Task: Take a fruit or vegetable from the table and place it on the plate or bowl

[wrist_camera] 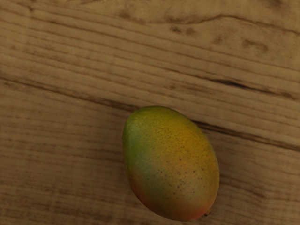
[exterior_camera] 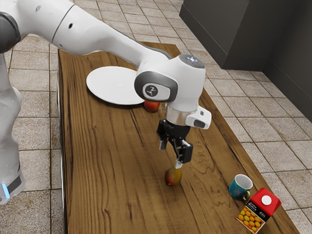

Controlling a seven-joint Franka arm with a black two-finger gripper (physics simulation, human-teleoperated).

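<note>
The mango (exterior_camera: 172, 176) lies on its side on the bare wood of the surface (exterior_camera: 112, 161), touching nothing, which leaves room on every flank for fingers to come down. The pincer (exterior_camera: 173, 155) hangs just above it, pointing down, with its fingers apart and not yet around the fruit. This looks like the lining-up step before a grasp. In the wrist view the mango (wrist_camera: 171, 164) sits a little off from the hand's centre, its long axis slanted across the grain of the surface (wrist_camera: 70, 70), so closing across the narrow waist would likely hold better than closing end to end. The plate (exterior_camera: 114, 84) rests flat toward the far end, well apart from the mango, with open wood between them. A red fruit (exterior_camera: 152, 106) sits just beside the plate's near rim, partly behind the arm, and a low carry could nudge it. The cup (exterior_camera: 240, 187) and carton (exterior_camera: 258, 210) stand near the corner at the exterior view's right, close to the edge and away from the likely path. The mango itself is well in from the edges.
</note>
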